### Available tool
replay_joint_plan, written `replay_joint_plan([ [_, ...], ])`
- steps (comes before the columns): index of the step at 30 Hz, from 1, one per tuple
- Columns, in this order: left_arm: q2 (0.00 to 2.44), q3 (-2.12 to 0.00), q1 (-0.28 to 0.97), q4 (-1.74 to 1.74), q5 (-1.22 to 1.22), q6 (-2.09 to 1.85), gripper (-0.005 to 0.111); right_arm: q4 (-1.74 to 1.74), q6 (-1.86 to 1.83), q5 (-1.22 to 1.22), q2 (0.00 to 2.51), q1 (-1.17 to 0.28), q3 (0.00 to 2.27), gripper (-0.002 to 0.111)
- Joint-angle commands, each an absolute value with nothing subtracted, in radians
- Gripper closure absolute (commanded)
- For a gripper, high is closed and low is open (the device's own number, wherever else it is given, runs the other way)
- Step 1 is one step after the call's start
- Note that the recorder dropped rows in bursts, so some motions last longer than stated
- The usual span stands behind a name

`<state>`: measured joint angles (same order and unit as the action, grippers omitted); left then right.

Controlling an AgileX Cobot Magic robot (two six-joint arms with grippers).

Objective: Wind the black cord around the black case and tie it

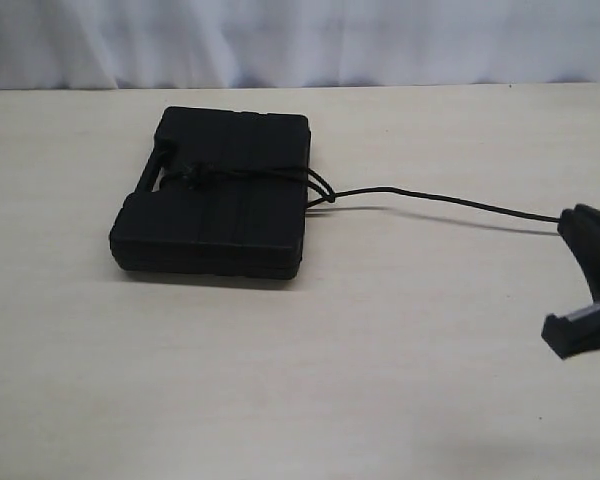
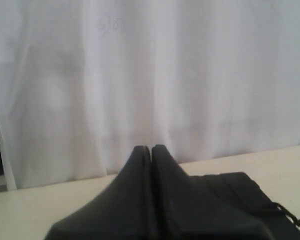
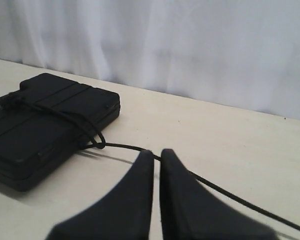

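Observation:
The black case lies flat on the table, left of centre. The black cord is wrapped across its lid and gathered in a small loop at the case's right edge. From there its free length trails right along the table. My right gripper is at the far right, its jaws close together with only a thin slit and nothing between them. In the right wrist view the cord crosses just beyond the right gripper. My left gripper is shut and empty, with the case beside it.
The pale wooden table spreads around the case. A white curtain hangs along the far edge. Nothing else stands on the table in these views.

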<state>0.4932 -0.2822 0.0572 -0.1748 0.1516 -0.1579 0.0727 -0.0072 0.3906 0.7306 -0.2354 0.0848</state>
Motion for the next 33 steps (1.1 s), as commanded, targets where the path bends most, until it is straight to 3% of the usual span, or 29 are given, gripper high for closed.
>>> replay_joint_plan([
  [1,0.360,-0.116,0.059,-0.169,0.163,-0.153,0.107,0.067,-0.012,0.342,0.551,-0.236,0.000,0.104],
  [5,0.208,0.000,0.059,-0.169,0.143,-0.153,0.107,0.067,-0.012,0.095,0.335,-0.236,0.000,0.104],
  [9,0.030,0.000,0.059,-0.135,-0.275,-0.153,0.107,0.055,-0.012,0.000,0.103,-0.236,0.000,0.104],
  [11,0.000,0.000,0.059,-0.143,-0.333,-0.157,0.107,0.055,-0.012,0.009,0.000,-0.234,0.000,0.104],
  [19,0.000,0.000,0.056,-0.128,-0.305,-0.157,0.107,0.000,-0.010,0.146,0.000,-0.185,0.000,0.104],
  [33,0.000,0.000,0.056,-0.123,-0.305,-0.157,0.107,-0.016,-0.010,-0.092,0.000,-0.078,0.000,0.104],
])
